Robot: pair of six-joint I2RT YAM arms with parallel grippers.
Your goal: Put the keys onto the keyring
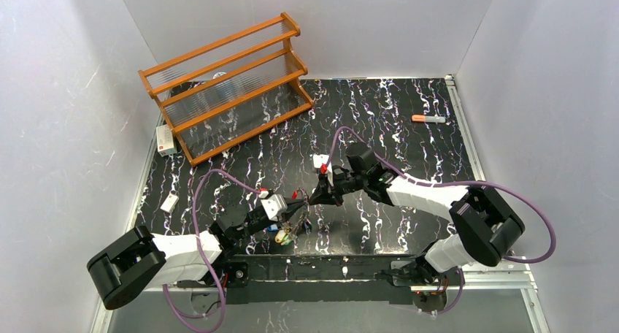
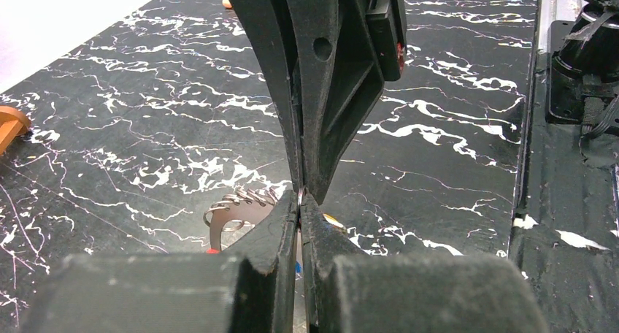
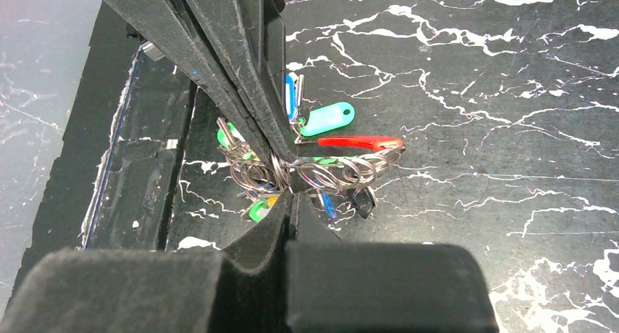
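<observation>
The keyring [image 3: 321,174] is a bunch of thin wire coils with a red arc [image 3: 361,142], low over the black marbled table. Keys hang round it with teal [image 3: 328,119], blue [image 3: 292,96] and green [image 3: 257,210] tags. In the top view the cluster [image 1: 290,229] sits near the front edge, between the arms. My left gripper [image 2: 301,201] is shut, a thin wire loop pinched at its tips. My right gripper [image 3: 292,196] is shut too, its tips meeting the left's tip to tip [image 1: 310,201] at the coils. The fingers hide the pinch point itself.
A wooden rack [image 1: 226,85] stands at the back left with a white box [image 1: 166,139] beside it. An orange-capped marker [image 1: 428,118] lies at the back right. A small white piece [image 1: 169,203] lies near the left edge.
</observation>
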